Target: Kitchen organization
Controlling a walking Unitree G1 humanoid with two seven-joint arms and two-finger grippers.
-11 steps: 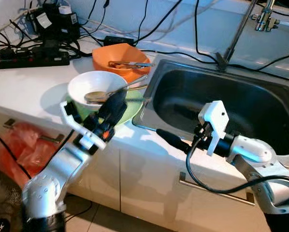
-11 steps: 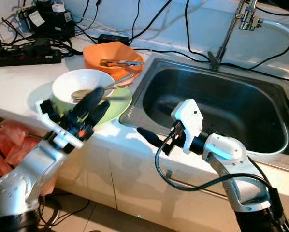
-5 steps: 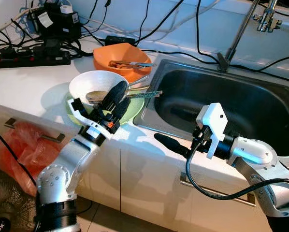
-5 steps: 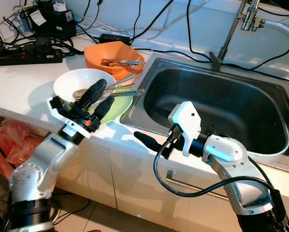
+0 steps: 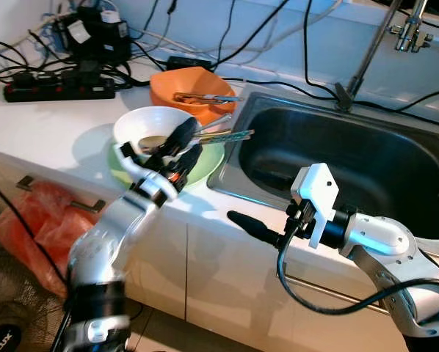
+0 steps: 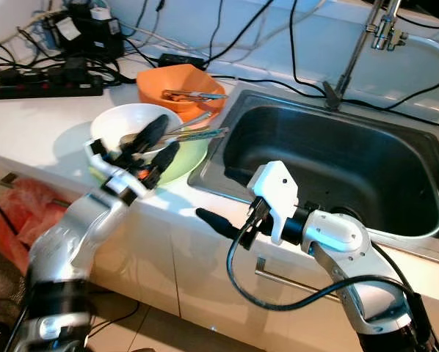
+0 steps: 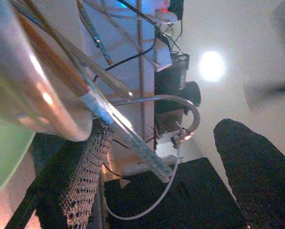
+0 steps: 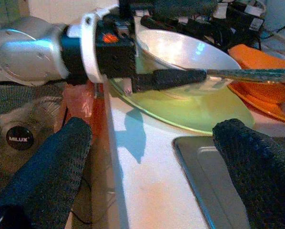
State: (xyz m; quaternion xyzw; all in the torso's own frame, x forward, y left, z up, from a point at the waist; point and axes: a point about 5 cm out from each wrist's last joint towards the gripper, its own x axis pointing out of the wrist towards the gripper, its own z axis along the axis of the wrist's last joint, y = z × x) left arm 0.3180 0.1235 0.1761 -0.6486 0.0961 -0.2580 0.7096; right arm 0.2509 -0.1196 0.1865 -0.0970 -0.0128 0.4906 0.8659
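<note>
Right wrist view reads "MILUX" on a floor fan (image 8: 19, 136); left tool (image 5: 181, 145) spread over white bowl (image 5: 147, 126); right tool (image 8: 152, 167) open, empty.

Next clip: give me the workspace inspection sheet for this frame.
Surface: white countertop with steel sink set in.
Job's things: white bowl holding a spoon, on green plate; orange bowl behind holds utensils.
Clutter: red plastic bag on the floor by the cabinets.
Grippers: left end effector at the white bowl's rim, fingers parted around a utensil handle; right end effector open before the counter edge.
Cables: power strip and black leads along the back wall.
Surroundings: faucet, cabinet fronts.
</note>
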